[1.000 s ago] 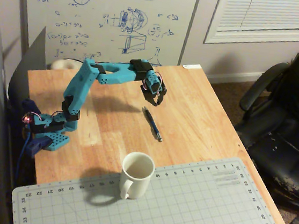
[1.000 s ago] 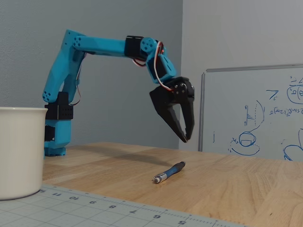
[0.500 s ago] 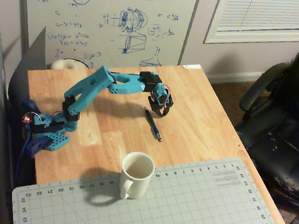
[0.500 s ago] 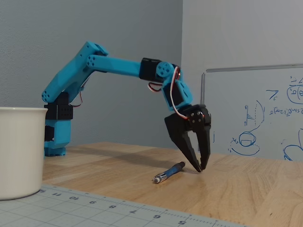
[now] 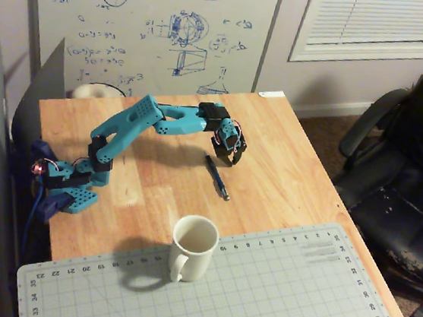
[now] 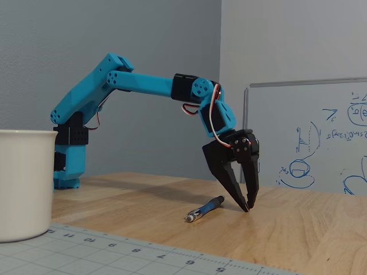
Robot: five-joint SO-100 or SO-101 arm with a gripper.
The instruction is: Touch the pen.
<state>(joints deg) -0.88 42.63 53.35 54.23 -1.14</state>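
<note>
Pen (image 5: 217, 177) flat on wooden table (image 5: 288, 159), beyond the mug (image 5: 192, 247). Gripper (image 6: 247, 207) tips down just past pen's far end; jaws nearly closed, holding nothing. Contact with pen unclear.

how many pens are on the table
1. The pen lies on the bare wood, beside the end effector and beyond the white mug. No others show.

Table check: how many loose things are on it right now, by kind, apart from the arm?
Pen: 1
Mug: 1
Cutting mat: 1
Total: 3
The tool tips are down beside the pen's far end.
</note>
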